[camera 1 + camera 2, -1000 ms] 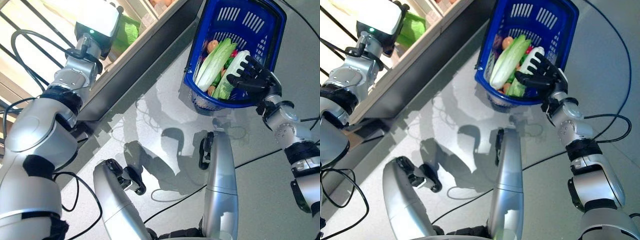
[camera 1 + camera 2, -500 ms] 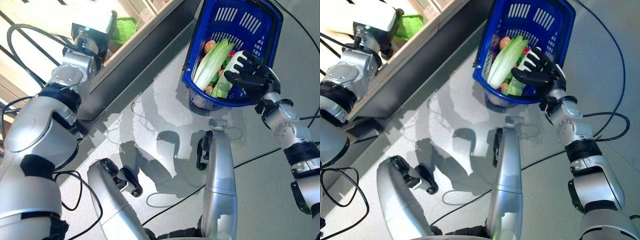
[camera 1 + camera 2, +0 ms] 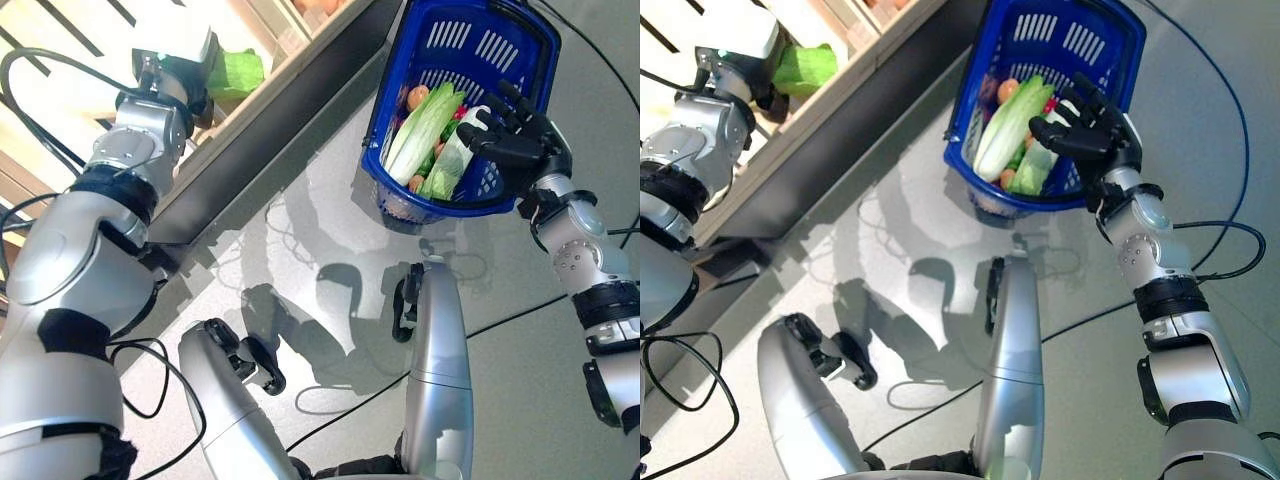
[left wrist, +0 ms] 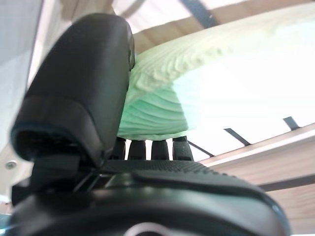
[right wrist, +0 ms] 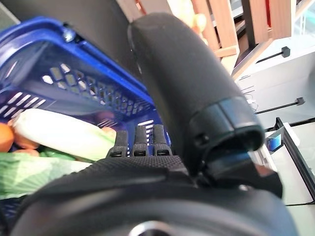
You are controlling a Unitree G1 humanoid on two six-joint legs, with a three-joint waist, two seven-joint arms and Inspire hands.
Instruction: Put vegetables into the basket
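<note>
The blue plastic basket (image 3: 470,25) stands on the grey floor at the upper right. In it lie a long pale green leafy vegetable (image 3: 420,125), a long white vegetable (image 3: 462,148) and a small orange one (image 3: 418,95). My right hand (image 3: 515,140) is open with straight fingers just over the basket's near rim, beside the white vegetable (image 5: 59,132). My left hand (image 3: 172,78) is at the stand's shelf, up against a green cabbage (image 3: 238,70). In the left wrist view the thumb (image 4: 83,83) lies along the cabbage (image 4: 206,73), with the fingertips showing below it.
The wooden vegetable stand with its dark base (image 3: 280,130) runs along the upper left, close to the basket's left side. Open grey floor (image 3: 330,220) lies between the stand, the basket and me.
My right hand has lifted a little and turned its fingers up over the basket's rim. My left hand stays by the green cabbage. The view has shifted slightly.
</note>
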